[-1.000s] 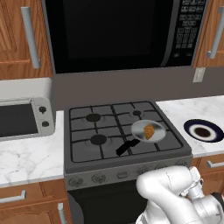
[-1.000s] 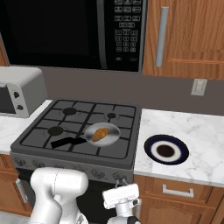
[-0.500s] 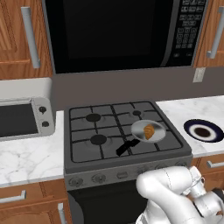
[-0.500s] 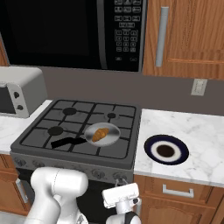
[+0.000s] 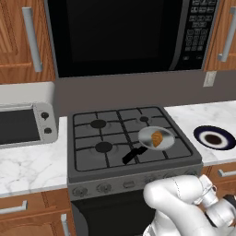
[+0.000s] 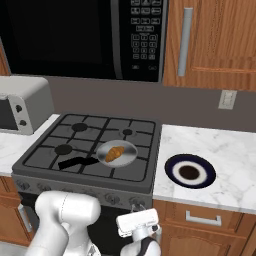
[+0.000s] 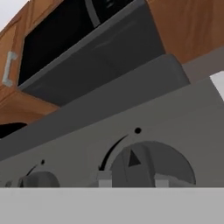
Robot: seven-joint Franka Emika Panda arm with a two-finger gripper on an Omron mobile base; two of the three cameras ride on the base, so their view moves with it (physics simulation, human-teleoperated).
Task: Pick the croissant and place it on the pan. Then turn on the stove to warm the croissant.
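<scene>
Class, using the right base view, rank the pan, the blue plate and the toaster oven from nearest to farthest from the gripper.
The gripper is low at the stove front.
1. Pan, on the near right burner.
2. Blue plate, on the right counter; close to the pan's distance.
3. Toaster oven, far left.

Golden-orange croissant (image 5: pixel 157 138), silver pan (image 5: pixel 148 136)

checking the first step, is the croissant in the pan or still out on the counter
In the pan. The croissant lies inside the pan, which sits on the stove's front right burner, black handle pointing front-left.
</scene>
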